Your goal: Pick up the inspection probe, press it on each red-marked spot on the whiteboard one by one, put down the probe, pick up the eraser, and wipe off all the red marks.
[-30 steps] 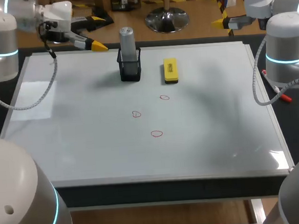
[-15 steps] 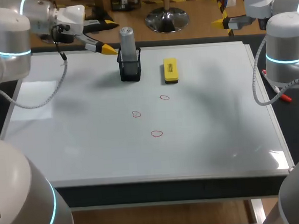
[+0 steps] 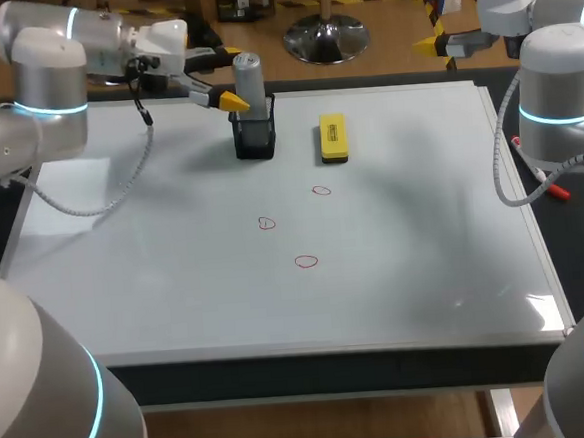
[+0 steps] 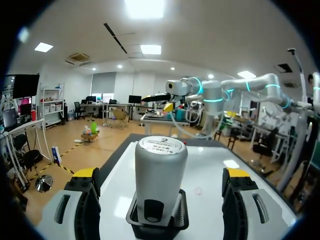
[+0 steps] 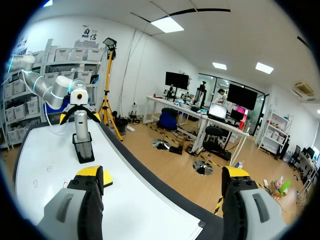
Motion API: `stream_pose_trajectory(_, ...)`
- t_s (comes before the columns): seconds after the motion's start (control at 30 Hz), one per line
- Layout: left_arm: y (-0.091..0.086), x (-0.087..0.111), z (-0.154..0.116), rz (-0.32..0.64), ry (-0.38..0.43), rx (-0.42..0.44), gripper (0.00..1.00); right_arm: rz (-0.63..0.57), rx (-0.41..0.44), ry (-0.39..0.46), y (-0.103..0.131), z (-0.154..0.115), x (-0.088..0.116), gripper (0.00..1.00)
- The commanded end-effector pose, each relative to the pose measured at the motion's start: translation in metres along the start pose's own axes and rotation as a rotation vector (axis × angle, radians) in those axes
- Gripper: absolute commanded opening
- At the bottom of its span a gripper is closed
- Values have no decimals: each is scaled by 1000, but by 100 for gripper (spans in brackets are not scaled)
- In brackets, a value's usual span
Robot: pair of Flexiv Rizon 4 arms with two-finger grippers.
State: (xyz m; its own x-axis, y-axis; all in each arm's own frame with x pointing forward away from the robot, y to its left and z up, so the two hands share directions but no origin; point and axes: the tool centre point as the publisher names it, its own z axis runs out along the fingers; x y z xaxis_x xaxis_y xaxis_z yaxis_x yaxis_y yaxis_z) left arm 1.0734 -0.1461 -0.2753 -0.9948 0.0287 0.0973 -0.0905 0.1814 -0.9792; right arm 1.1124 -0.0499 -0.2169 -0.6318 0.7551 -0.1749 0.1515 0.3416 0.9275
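Whiteboard [image 3: 177,287] lies flat under both arms. Left gripper [image 4: 161,172] is released: its fingers straddle the inspection probe [image 3: 249,80] on both sides with clear gaps, no contact. Right gripper [image 5: 162,172] is off the board's far right corner, spread wide and holding nothing. The probe stands upright in a black holder [image 3: 254,136] at the far middle of the board. The yellow eraser [image 3: 334,139] lies just beside the holder. Three red marks [image 3: 306,262] sit near mid-board, unwiped.

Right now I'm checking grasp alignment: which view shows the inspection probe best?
Left wrist view: the inspection probe stands large, upright in its black holder, centred ahead of the open left fingers. Head view shows it small; right wrist view, distant and tiny.
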Motion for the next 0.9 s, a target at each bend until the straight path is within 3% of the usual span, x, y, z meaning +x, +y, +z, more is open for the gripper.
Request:
stream_pose_trajectory(0.03,6,-9,10,-3,7,5,100,0,0,1,0,0,0,100)
stream_pose_trajectory(0.9,2,-14,23,-6,-60,1,100,0,0,1,0,0,0,100)
